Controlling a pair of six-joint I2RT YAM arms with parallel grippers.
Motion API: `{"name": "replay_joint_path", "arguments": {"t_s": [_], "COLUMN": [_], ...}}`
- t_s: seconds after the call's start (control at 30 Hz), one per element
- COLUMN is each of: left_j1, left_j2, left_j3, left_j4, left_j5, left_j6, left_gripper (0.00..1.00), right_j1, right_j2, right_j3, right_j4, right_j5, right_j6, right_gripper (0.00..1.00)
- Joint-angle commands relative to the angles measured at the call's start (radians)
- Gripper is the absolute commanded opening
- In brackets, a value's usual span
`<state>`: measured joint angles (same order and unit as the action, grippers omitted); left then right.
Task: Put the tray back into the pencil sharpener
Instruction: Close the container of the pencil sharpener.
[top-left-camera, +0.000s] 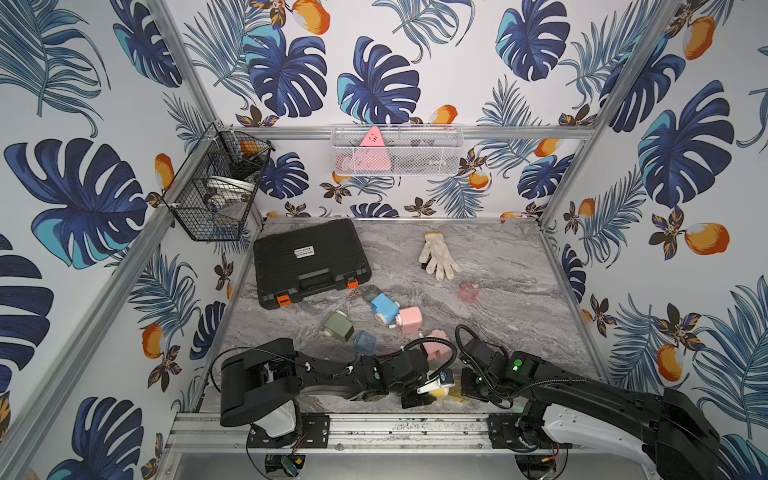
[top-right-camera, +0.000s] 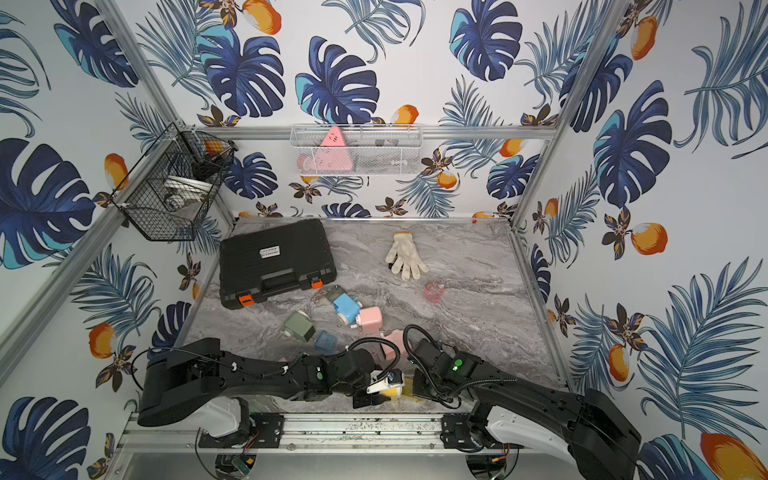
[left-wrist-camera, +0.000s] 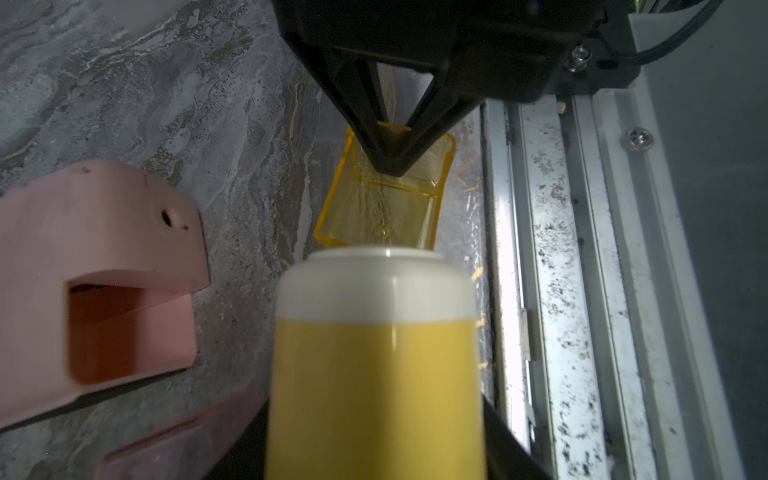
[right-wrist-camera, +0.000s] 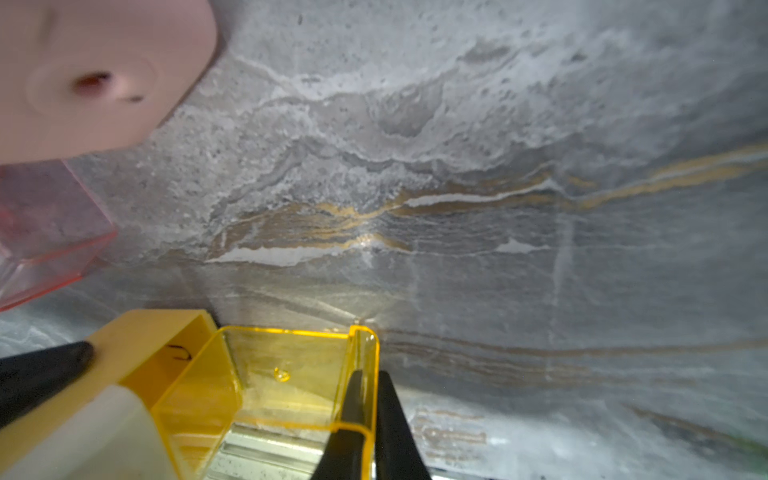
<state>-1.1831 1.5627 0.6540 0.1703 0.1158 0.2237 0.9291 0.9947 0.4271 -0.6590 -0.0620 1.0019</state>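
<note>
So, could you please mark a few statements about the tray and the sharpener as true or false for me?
The right end effector pinches a wall of the yellow tray. True.
The left end effector is empty. False: it holds the yellow sharpener.
The yellow tray sits fully inside the yellow sharpener. False: most of it is outside.
A white glove lies on the table. True.
</note>
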Motion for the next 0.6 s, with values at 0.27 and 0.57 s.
{"name": "replay_joint_path", "arguments": {"t_s": [0.27, 0.57], "left_j1": [0.008, 0.013], "left_j2": [0.022, 0.011], "left_j3": [0.005, 0.001], "left_j4": [-0.06, -0.061], "left_j5": [-0.047, -0.048], "left_j6": [0.04, 0.045], "left_gripper": [0.44, 0.44], "right_j1": [-0.001, -0.004], "right_j2": [-0.021, -0.009], "right_j3": [-0.002, 0.008], "right_j4": [0.053, 0.021], "right_j5": [-0.002, 0.025], "right_j6": [-0.003, -0.01], "right_gripper": [0.14, 0.18]}}
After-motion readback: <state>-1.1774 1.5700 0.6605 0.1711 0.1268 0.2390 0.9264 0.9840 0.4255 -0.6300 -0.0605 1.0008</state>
